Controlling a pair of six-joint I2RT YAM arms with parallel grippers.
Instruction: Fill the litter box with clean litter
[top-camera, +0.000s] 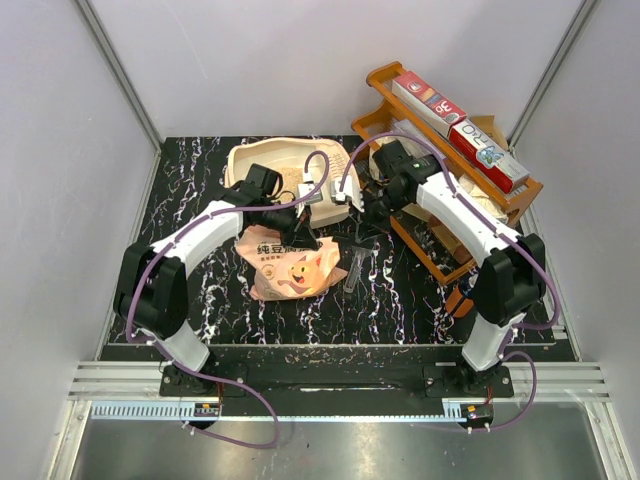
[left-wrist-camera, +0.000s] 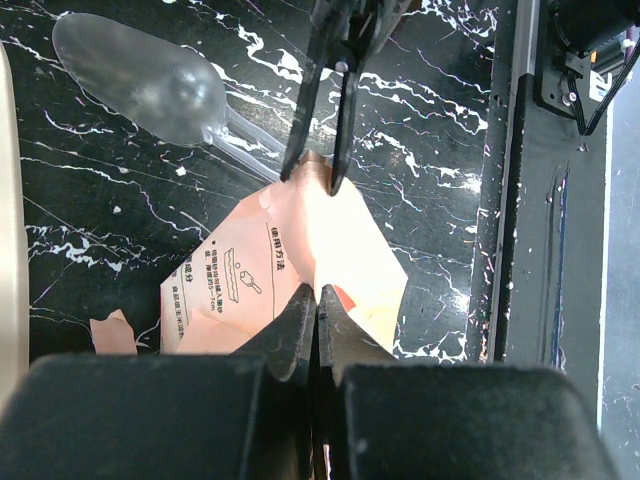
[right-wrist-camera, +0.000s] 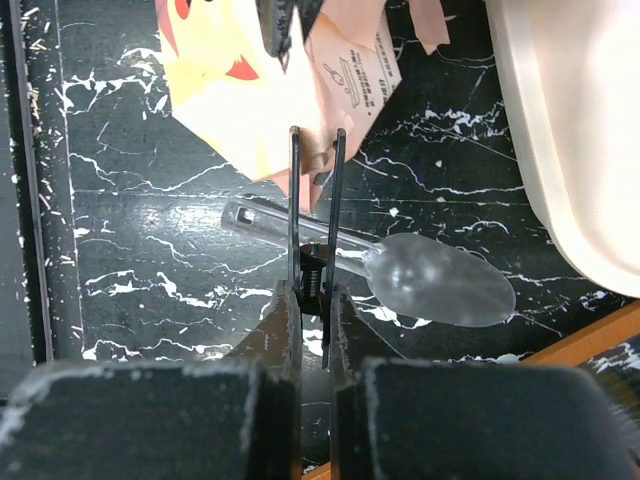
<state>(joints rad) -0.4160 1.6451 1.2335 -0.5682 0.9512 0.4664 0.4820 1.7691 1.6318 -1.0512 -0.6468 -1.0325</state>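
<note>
The cream litter box (top-camera: 262, 160) stands at the back centre; its wall also shows in the right wrist view (right-wrist-camera: 560, 120). Tan litter shows in the box in the top view. A pink-orange printed bag (top-camera: 290, 268) lies in front of the box. My left gripper (left-wrist-camera: 318, 292) is shut on the bag's (left-wrist-camera: 330, 240) edge. My right gripper (right-wrist-camera: 316, 292) is shut on black spring scissors (right-wrist-camera: 316, 200). Their thin blades (left-wrist-camera: 318, 150) stand slightly apart astride the bag's top corner. A clear plastic scoop (right-wrist-camera: 440, 282) lies on the table under the scissors.
A brown wooden rack (top-camera: 395, 80) with long red-and-white boxes (top-camera: 455, 125) stands at the back right, close behind my right arm. The black marbled table (top-camera: 400, 300) extends toward the near edge. Torn pink scraps (left-wrist-camera: 108, 330) lie beside the bag.
</note>
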